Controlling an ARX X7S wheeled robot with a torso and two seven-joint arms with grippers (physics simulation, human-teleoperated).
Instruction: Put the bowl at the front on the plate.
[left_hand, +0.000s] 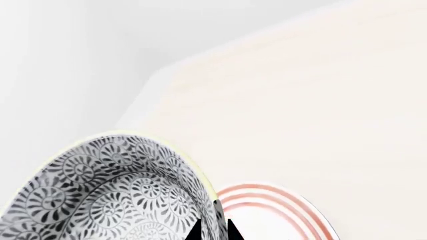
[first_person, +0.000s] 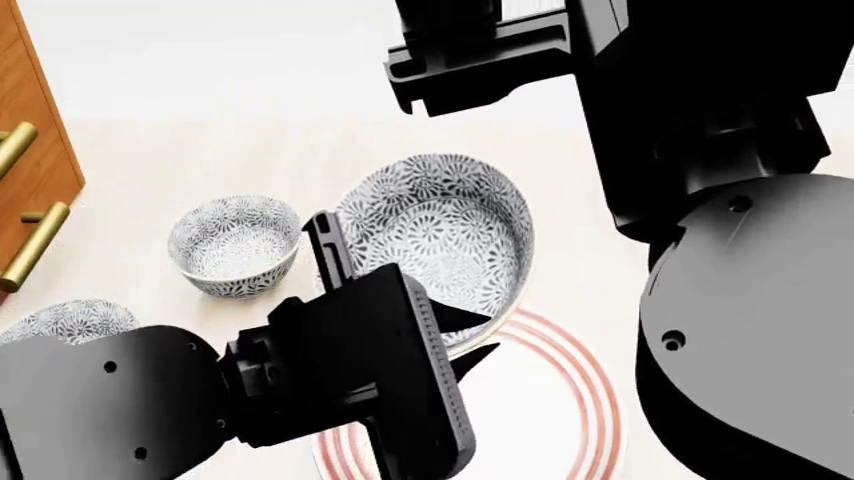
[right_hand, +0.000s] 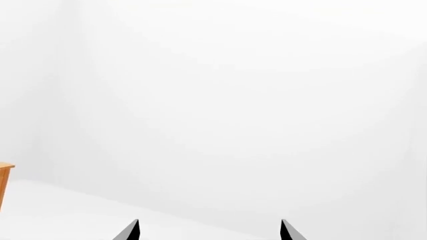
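Observation:
My left gripper (first_person: 478, 335) is shut on the rim of the bowl (first_person: 441, 225), one finger inside the wall and one outside. The white bowl with its blue-grey floral pattern hangs tilted over the far edge of the plate (first_person: 567, 400), a white plate with thin red rings. In the left wrist view the bowl (left_hand: 113, 190) fills the lower left, the gripper (left_hand: 213, 229) pinches its wall, and the plate (left_hand: 283, 212) lies just beyond. My right gripper (right_hand: 210, 230) is open and empty, facing a blank white background.
Two more patterned bowls stand on the pale table (first_person: 267, 120): one (first_person: 234, 240) left of the held bowl, another (first_person: 67, 320) at the left edge, half hidden by my left arm. A wooden cabinet (first_person: 30, 150) with brass handles stands at far left. My right arm (first_person: 727, 230) fills the right side.

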